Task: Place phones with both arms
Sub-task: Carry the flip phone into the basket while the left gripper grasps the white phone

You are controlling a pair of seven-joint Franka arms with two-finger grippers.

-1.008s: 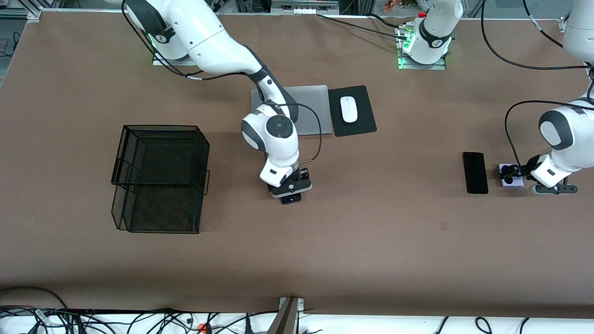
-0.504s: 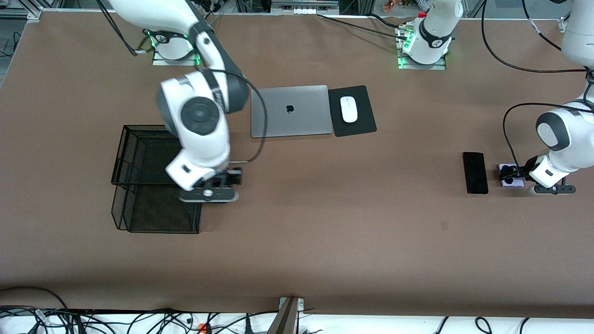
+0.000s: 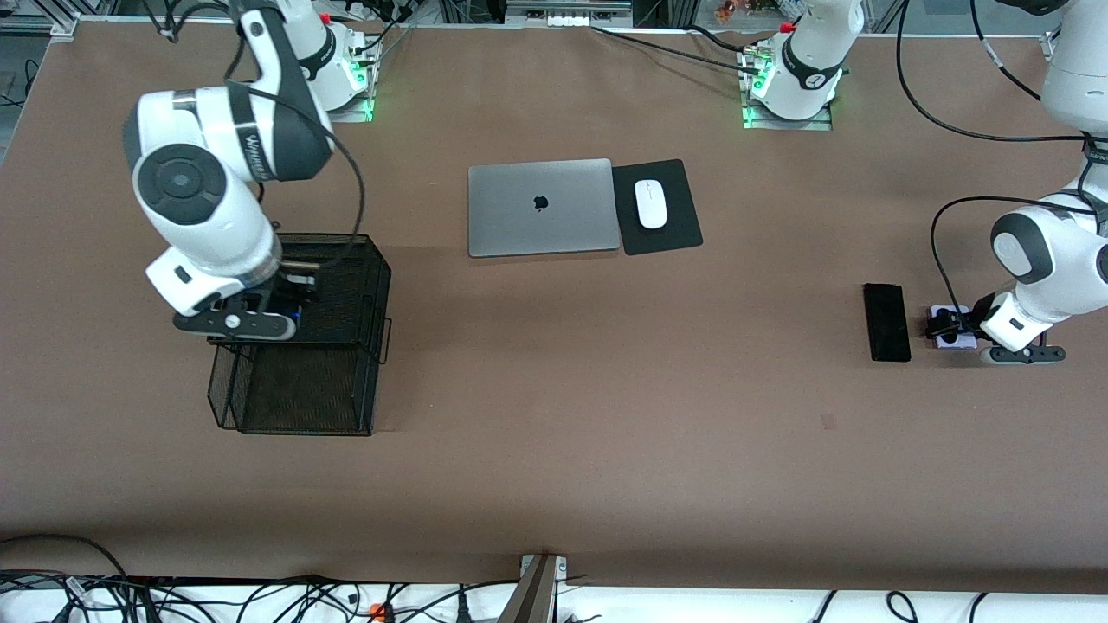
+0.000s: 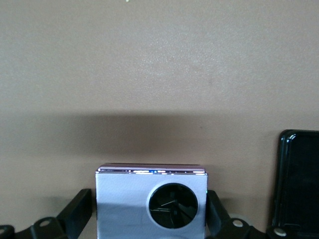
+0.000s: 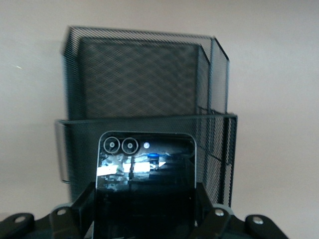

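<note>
My right gripper [image 3: 279, 310] hangs over the black mesh basket [image 3: 299, 394], shut on the squarish black folded phone [image 5: 144, 169], which shows two round lenses in the right wrist view. The basket [image 5: 144, 84] lies just under the phone there. My left gripper [image 3: 945, 331] is low at the left arm's end of the table, open around the lilac phone [image 3: 955, 339], which rests on the table. In the left wrist view its fingers [image 4: 79, 214] flank the lilac phone [image 4: 124, 199]. The long black slab phone [image 3: 886, 322] lies flat beside it, and it also shows in the left wrist view [image 4: 299, 184].
A closed silver laptop [image 3: 543, 206] and a white mouse [image 3: 651, 203] on a black pad [image 3: 671, 234] lie mid-table toward the arms' bases. Cables run along the table edge nearest the front camera.
My right arm has carried the black folded phone from mid-table across to over the basket. My left gripper has stayed at the lilac phone, shifting only slightly.
</note>
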